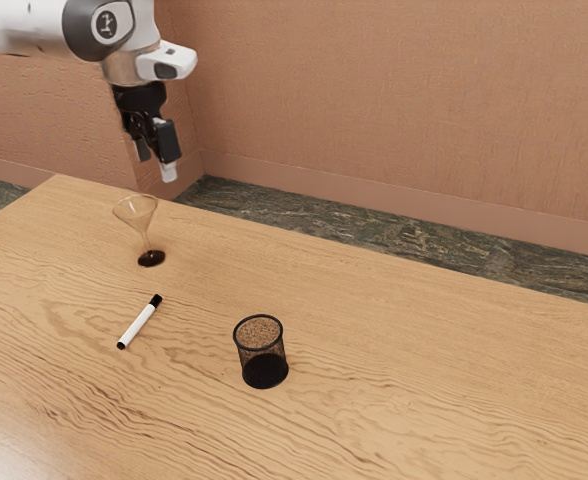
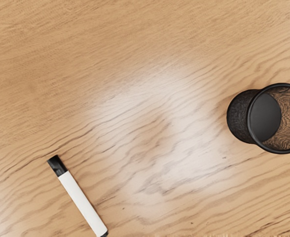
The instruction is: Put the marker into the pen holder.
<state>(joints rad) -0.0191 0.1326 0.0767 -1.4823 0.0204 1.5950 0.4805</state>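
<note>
Exterior view: a marker (image 1: 139, 322) with a white barrel lies flat on a wooden table (image 1: 424, 400), outside the pen holder. Its longer black end, the cap (image 1: 157, 300), points toward the glass, and its short black end points away from it. Toward the exterior view's right, apart from the marker, the black mesh pen holder (image 1: 264, 368) stands upright, its round mouth facing up. Beyond the marker's cap, nearer the table's far edge, stands a clear stemmed glass (image 1: 136, 213) with a flared bowl and a dark round foot. Above and behind the glass, in the exterior view's upper left, hangs the black gripper (image 1: 156, 165), pointing down and well apart from the marker. Its jaws are open, the two fingers parted with nothing between them. The white and grey arm (image 1: 34, 28) comes in from the exterior view's upper left. Behind the table are a dark stone floor (image 1: 474, 260) and a plain reddish-tan wall (image 1: 374, 100).

The wrist view looks down on the table and adds closer detail: faceted shapes on the marker's cap, a soft patch of light on the wood grain between marker and pen holder, and, through the holder's thick black rim, a round dark bottom and wood grain seen through the mesh.
</note>
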